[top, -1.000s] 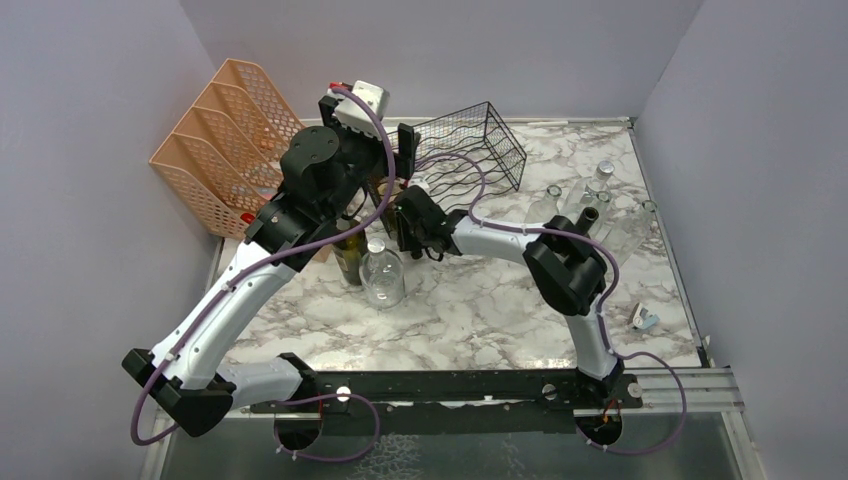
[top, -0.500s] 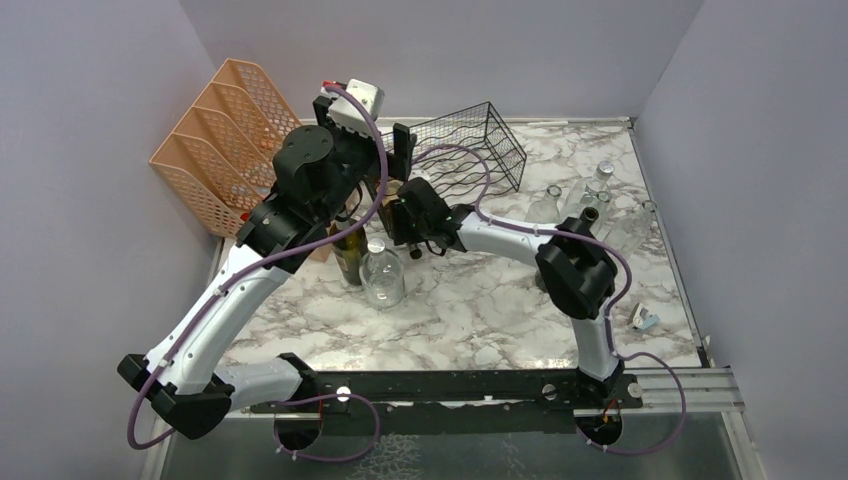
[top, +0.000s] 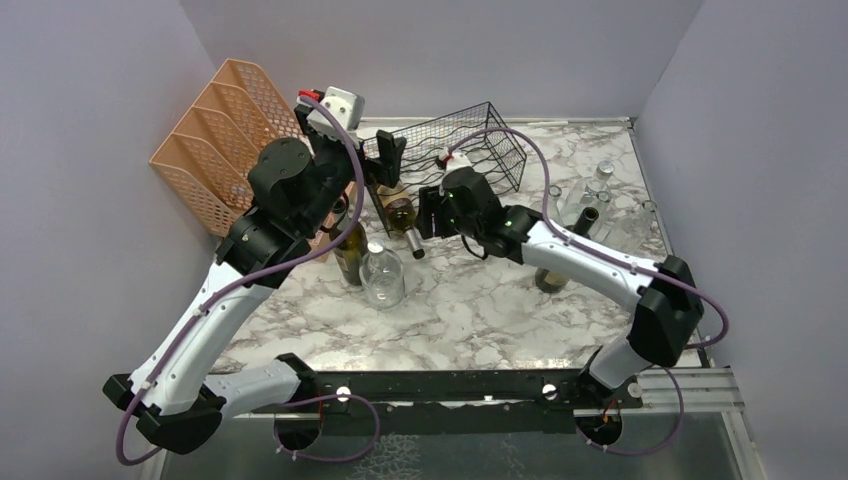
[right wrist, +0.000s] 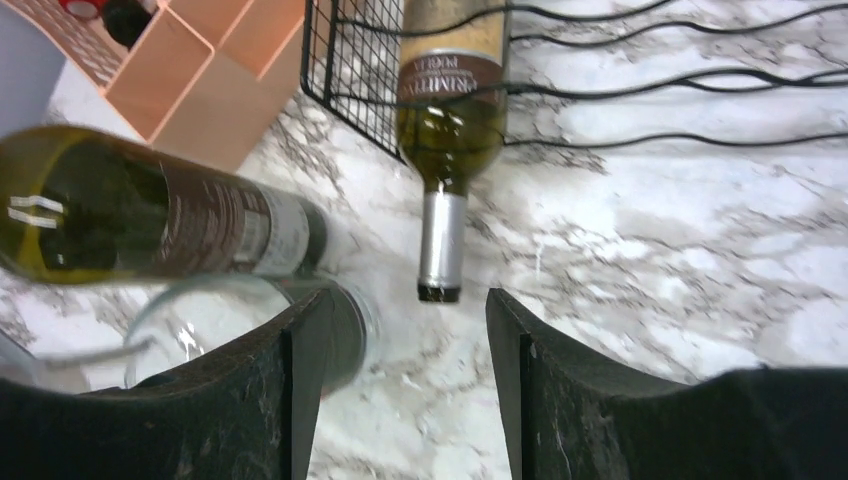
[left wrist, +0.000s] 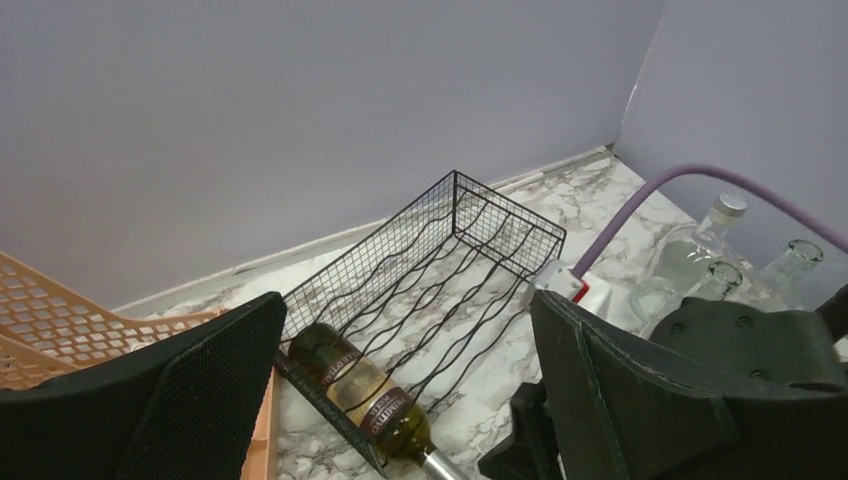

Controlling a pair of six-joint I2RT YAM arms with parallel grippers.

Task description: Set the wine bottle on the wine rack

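Wine bottle [top: 400, 212] lying in leftmost slot of black wire wine rack [top: 470, 145], silver-capped neck poking out over marble counter [top: 480, 300]. Left claw [left wrist: 405, 320] spread wide and empty, hovering above rack. Right claw [right wrist: 400, 340] parted too, empty, just short of bottle mouth.

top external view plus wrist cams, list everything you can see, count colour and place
wine rack: 1, black wire, back middle of table
lying wine bottle: 1, green, in the rack's left end, neck poking out the front
standing wine bottles: 2, dark green, one left of centre, one right of centre
glass jar: 1, clear, right beside the left standing bottle
glass bottles: several, clear, far right; exact count unclear
file organizer: 1, peach, back left
table: 1, white-grey marble
left pincer: black, open, above the rack's left end
right pincer: black, open, facing the lying bottle's neck
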